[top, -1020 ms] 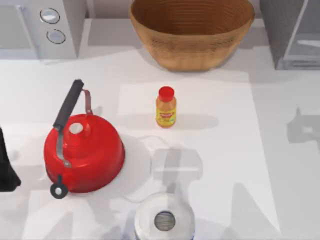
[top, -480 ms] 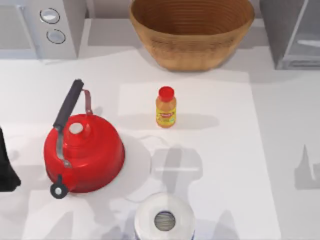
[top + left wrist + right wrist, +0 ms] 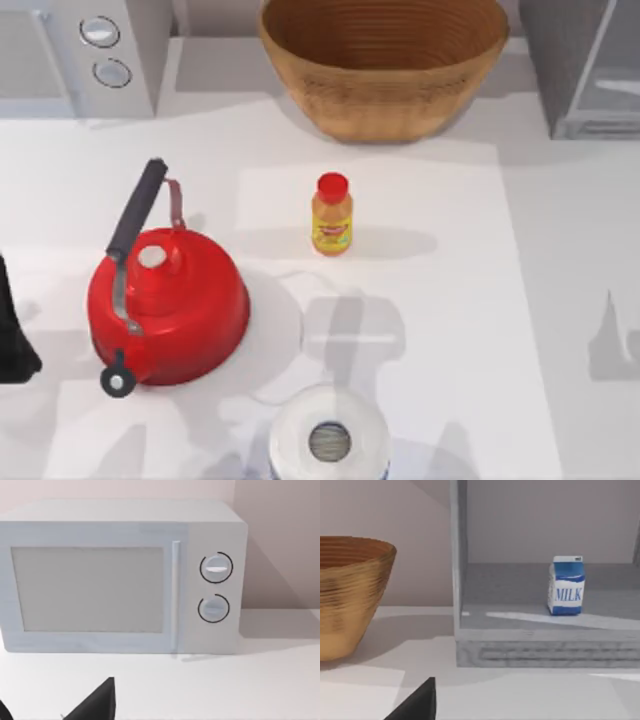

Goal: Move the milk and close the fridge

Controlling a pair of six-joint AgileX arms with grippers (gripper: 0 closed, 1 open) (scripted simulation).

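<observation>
Upright, the milk [image 3: 566, 585] is standing inside the open fridge [image 3: 465, 645], which is sitting at the desk's [image 3: 430, 300] two o'clock corner. At twelve o'clock, a woven basket [image 3: 385, 62] is sitting. Whether either end effector is open or closed, I cannot tell.

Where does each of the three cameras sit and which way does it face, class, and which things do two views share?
Top view: above the table, looking down on the red kettle, orange bottle and paper roll; a dark part of the left arm shows at the left edge.
Left wrist view: low, facing the microwave; a dark fingertip of the left gripper shows.
Right wrist view: low, facing the open fridge with the milk inside; a fingertip of the right gripper shows.
Shared: the basket and fridge in top and right wrist views; the microwave in top and left wrist views.
</observation>
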